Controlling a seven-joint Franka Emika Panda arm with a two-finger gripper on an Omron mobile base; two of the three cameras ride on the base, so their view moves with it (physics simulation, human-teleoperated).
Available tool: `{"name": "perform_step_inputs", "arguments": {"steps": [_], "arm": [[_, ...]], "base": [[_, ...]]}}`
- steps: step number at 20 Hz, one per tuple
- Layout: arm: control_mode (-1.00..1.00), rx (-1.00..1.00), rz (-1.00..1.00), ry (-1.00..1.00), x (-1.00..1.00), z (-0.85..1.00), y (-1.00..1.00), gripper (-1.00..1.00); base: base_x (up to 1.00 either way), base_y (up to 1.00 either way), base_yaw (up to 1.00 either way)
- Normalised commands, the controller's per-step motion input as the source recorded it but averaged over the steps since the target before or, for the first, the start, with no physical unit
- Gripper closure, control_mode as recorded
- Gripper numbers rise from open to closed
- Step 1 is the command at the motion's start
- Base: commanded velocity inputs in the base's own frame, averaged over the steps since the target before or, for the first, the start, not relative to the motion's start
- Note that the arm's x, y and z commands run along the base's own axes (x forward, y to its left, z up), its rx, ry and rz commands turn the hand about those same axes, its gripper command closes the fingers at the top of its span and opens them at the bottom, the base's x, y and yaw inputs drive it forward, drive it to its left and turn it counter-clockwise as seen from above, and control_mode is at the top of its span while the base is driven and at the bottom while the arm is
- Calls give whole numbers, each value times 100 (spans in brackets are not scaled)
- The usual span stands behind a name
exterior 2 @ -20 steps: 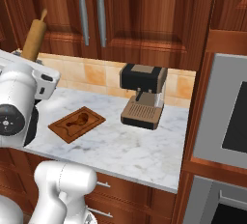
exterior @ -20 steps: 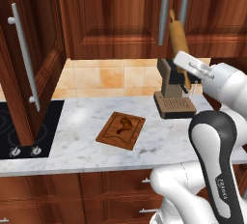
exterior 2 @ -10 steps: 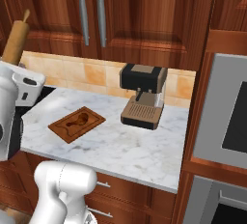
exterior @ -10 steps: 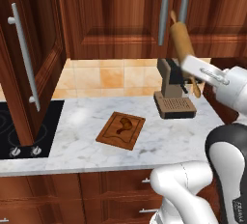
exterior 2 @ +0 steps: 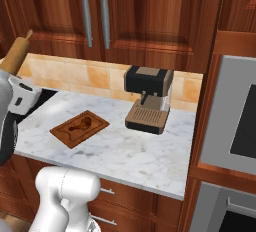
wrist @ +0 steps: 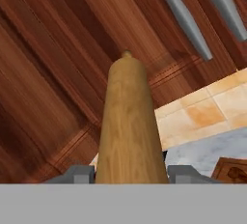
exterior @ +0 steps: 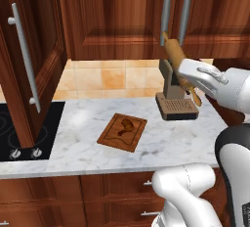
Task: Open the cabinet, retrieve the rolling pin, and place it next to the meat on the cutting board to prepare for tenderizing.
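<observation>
Gripper (wrist: 130,172) clamped around the rolling pin (exterior: 179,65), pin tilted in the air in front and to the left of the coffee machine (exterior: 175,99), well clear of the counter (exterior: 78,143), cutting board (exterior: 122,132) with the meat (exterior: 125,124) lying on the marble, cabinet (exterior: 117,15) doors behind

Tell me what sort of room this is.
A home kitchen, by the look of it: dark reddish-brown wooden wall cabinets above a white marble counter, a black glass stovetop, and a black-and-tan coffee machine.
</observation>
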Motion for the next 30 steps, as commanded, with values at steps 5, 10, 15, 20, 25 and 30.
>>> {"name": "perform_step_inputs", "arguments": {"steps": [5, 10, 15, 20, 25, 30], "arm": [[-100, -6, 11, 27, 33, -57, -13, 100], [-100, -24, 17, 6, 4, -64, 1, 100], [-100, -29, 24, 1, 21, -61, 12, 100], [-100, -21, 22, 3, 62, -52, 1, 100], [-100, -13, 19, 5, 44, -41, 2, 100], [-100, -11, 16, 5, 12, -39, 25, 100]], "base": [[0, 0, 0], [0, 0, 0], [0, 0, 0], [0, 0, 0], [0, 0, 0], [0, 0, 0]]}}
